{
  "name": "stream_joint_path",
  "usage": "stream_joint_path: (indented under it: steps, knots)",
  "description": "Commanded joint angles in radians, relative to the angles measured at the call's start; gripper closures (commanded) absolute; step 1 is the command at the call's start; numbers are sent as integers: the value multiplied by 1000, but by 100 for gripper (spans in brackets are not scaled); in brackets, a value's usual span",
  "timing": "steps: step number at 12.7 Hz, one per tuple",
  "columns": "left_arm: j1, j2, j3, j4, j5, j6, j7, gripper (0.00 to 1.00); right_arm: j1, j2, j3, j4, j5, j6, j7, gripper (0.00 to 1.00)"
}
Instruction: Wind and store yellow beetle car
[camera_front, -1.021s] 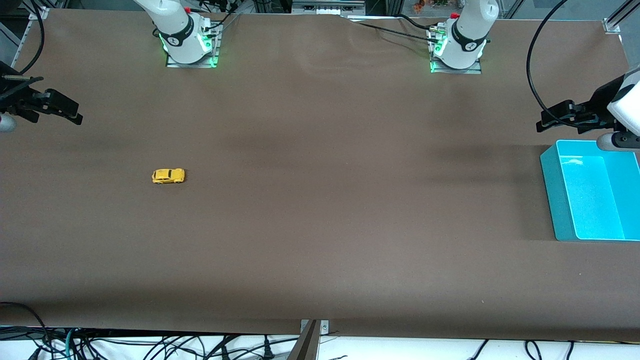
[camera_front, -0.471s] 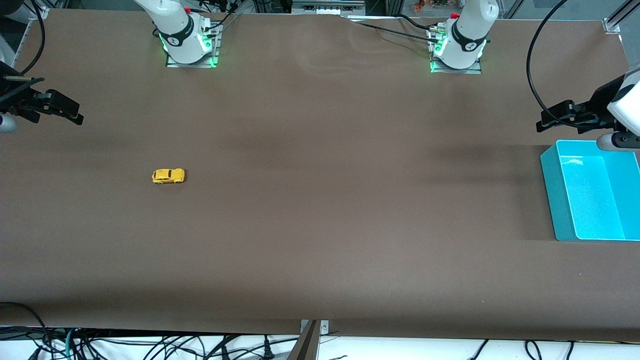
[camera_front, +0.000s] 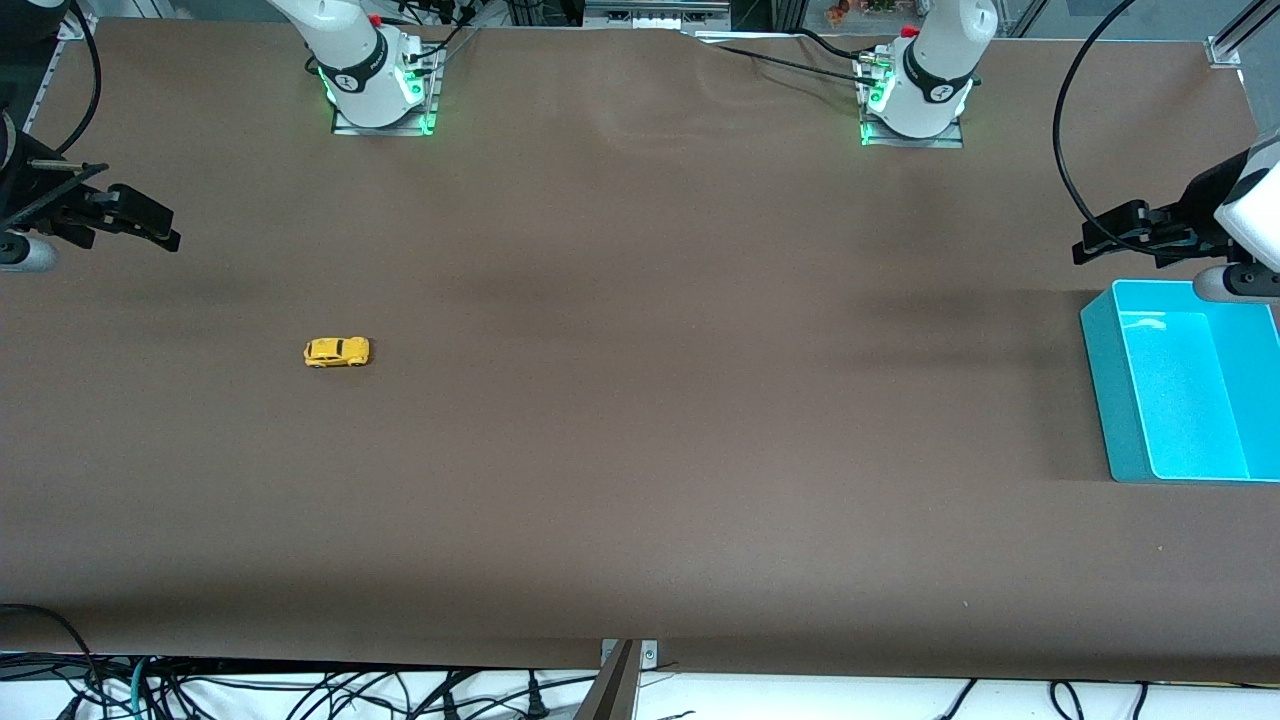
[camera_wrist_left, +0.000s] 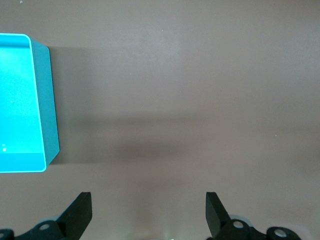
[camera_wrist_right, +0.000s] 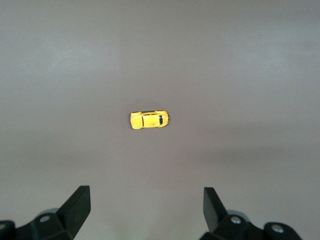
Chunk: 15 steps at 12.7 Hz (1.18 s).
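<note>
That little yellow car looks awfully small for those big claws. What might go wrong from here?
The yellow beetle car is tiny against the open right gripper, so a slightly off grasp could nudge it away on its wheels. The teal bin sits at the left arm's end, beside the open left gripper, so storing may need a risky handover.

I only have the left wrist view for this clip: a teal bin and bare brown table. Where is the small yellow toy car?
Observer: The small yellow toy car sits on the brown table toward the right arm's end, away from the teal bin.
Operator: Is anything holding it?
Observer: No. The right gripper hangs open above it, not touching.
Operator: And the bin?
Observer: Nothing shows inside it; the left gripper, open, is over the table beside it.
</note>
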<state>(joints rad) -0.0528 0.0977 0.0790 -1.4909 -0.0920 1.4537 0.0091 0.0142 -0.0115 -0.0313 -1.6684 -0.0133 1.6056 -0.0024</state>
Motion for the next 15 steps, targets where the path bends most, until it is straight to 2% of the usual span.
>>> stream_joint_path:
  steps: [1, 13, 15]
  knots:
    - [2, -3, -4, 3, 20, 7, 22, 0, -16, -13, 28, -11, 3, -6, -14, 0]
    - [4, -3, -4, 3, 18, 5, 22, 0, -16, -10, 36, -31, 6, -4, -14, 0]
    - [4, -3, -4, 1, 18, 7, 22, 0, -16, -10, 36, -40, 6, -4, -69, 0]
